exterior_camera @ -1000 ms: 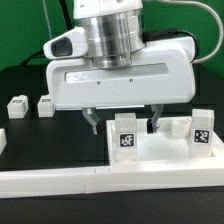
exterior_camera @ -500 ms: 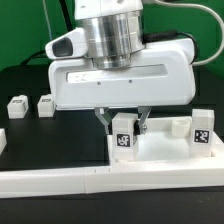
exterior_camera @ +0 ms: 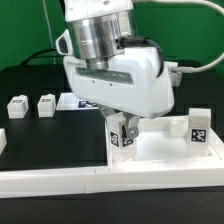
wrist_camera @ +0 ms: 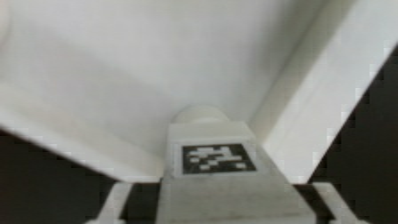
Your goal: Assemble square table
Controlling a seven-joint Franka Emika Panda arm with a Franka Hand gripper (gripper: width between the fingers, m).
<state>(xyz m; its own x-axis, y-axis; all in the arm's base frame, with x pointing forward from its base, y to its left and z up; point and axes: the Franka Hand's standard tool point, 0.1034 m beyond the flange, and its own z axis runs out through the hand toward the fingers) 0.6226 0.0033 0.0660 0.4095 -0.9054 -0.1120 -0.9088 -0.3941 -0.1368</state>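
Gripper (exterior_camera: 122, 128): jaws, wide apart a moment ago, now clamped on a tagged leg post (exterior_camera: 117, 140) at the square top's (exterior_camera: 160, 160) corner; wrist since tilted (letting go is judged imminent).

Looks like smooth white plastic on the leg post (exterior_camera: 120, 141), slightly satin, with a flat matt tag printed in black and white on its face; soft and blurred in the wrist view, yet plainly print. Same pale plastic, smooth and faintly sheened, across the square table top (exterior_camera: 165, 160). Light grey, faintly sheened fingers on the claw (exterior_camera: 123, 129). Glossy white moulded shell on the hand housing (exterior_camera: 125, 85), catching soft highlights. Brushed grey metal, finely ringed, on the wrist cylinder (exterior_camera: 97, 38). Matt black on the counter (exterior_camera: 30, 145), cloth or board impossible to tell. Smooth matt white along the long rail (exterior_camera: 50, 182).
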